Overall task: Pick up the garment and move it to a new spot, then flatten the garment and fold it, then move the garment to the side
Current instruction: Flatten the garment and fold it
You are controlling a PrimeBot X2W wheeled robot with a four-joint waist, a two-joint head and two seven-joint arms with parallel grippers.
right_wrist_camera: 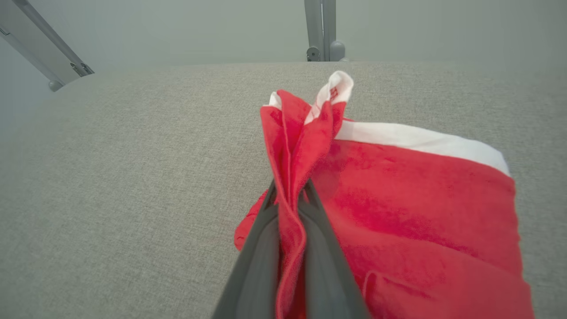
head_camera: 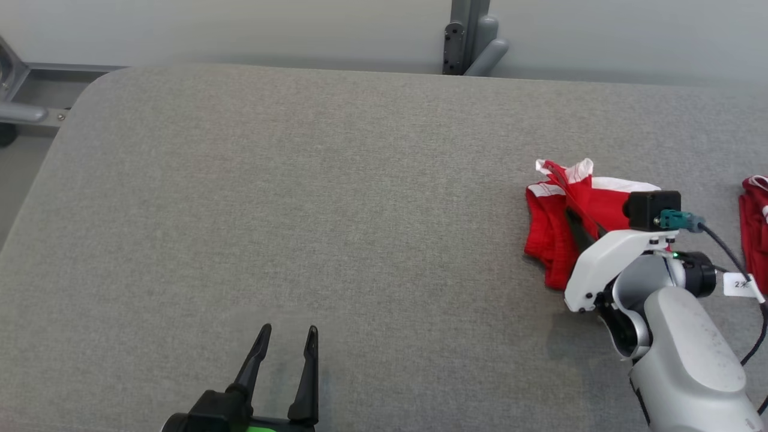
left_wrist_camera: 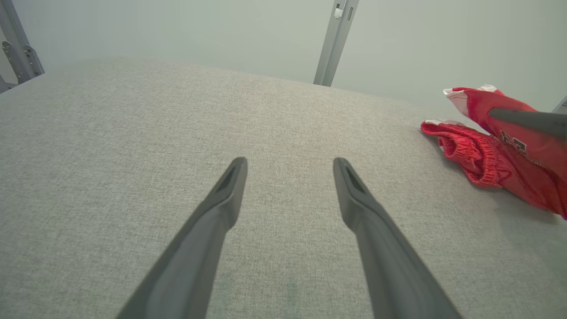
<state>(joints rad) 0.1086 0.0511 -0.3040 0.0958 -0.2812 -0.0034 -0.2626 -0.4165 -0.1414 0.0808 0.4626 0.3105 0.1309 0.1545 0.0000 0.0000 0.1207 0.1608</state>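
1. The right gripper (right_wrist_camera: 290, 191) is clenched on a raised fold of the red garment (right_wrist_camera: 398, 208). The cloth is pinched between the two dark fingers and stands up past their tips.
2. The rest of the garment is red with white trim and a gathered elastic band. It lies folded on the grey table (head_camera: 300, 180), toward the table's right side and about midway between its near and far edges, under and around the gripper.
3. A small dark-and-white print (left_wrist_camera: 514, 142) shows on the lifted cloth, and there are red marks on the white tip. Neither can be read.
4. A white tag (head_camera: 741, 284) on the right arm's cable, above the table's right side, reads "2" followed by a mark I cannot make out.
5. The left gripper (head_camera: 288, 331) is released, its jaws wide apart and holding nothing. It sits over the table's near edge, left of middle, well apart from the garment.
6. A second red cloth (head_camera: 753, 219) lies at the table's right edge, near the garment but not touching it.
7. A grey metal post (head_camera: 474, 36) stands behind the table's far edge.
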